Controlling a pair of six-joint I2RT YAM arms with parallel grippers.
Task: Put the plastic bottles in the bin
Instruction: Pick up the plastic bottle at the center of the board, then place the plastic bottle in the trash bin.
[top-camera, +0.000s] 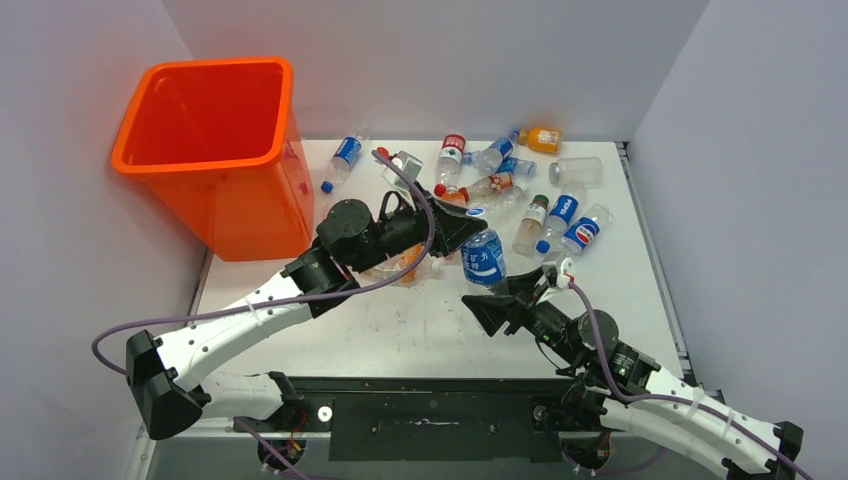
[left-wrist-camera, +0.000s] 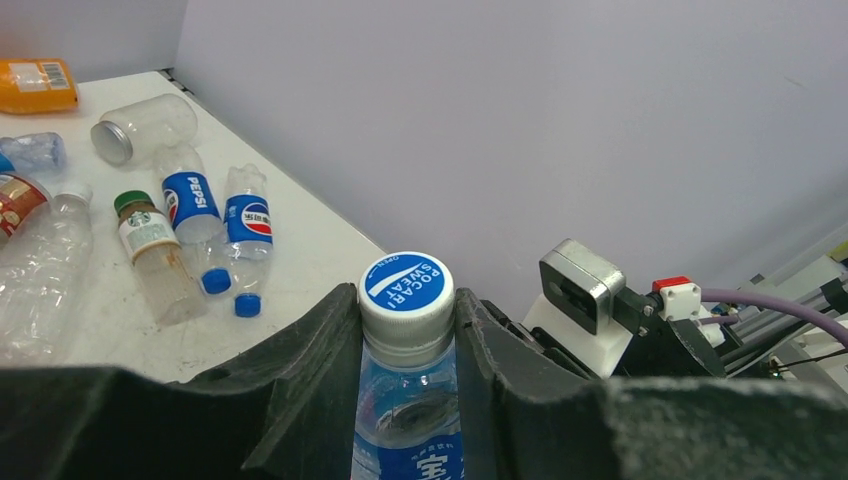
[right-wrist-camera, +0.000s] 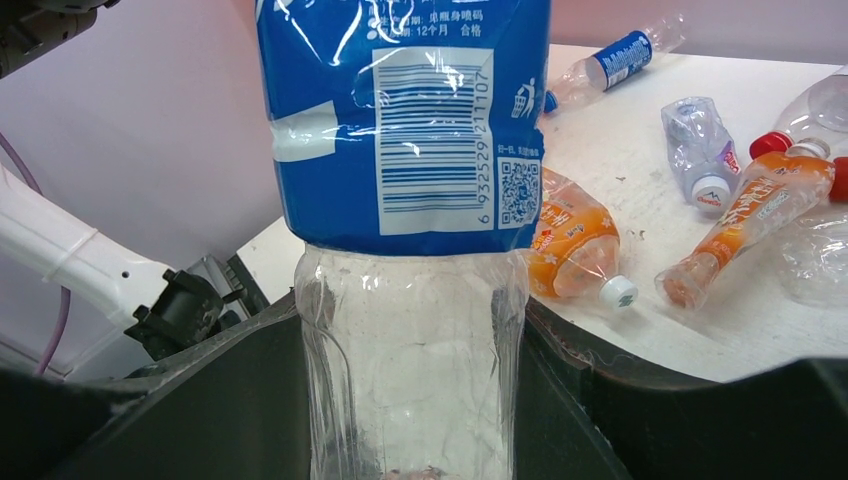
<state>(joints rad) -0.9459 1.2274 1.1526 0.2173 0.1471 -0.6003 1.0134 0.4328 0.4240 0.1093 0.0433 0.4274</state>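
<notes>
A clear bottle with a blue Pocari Sweat label (top-camera: 484, 258) is held above the table between both grippers. My left gripper (top-camera: 462, 230) is shut on its white-and-blue cap (left-wrist-camera: 405, 285), with a jaw pressing each side. My right gripper (top-camera: 503, 303) is shut on the bottle's clear lower body (right-wrist-camera: 412, 340). Several other plastic bottles (top-camera: 500, 185) lie in a pile at the back of the table. Two Pepsi bottles (left-wrist-camera: 190, 205) and a green-capped one (left-wrist-camera: 150, 250) show in the left wrist view. The orange bin (top-camera: 200, 163) stands at the far left.
Orange-tinted bottles (right-wrist-camera: 575, 240) lie under the left arm near the table's middle. A bottle with a blue label (top-camera: 345, 155) lies just right of the bin. Grey walls close the back and both sides. The left wrist camera sits close to the held cap.
</notes>
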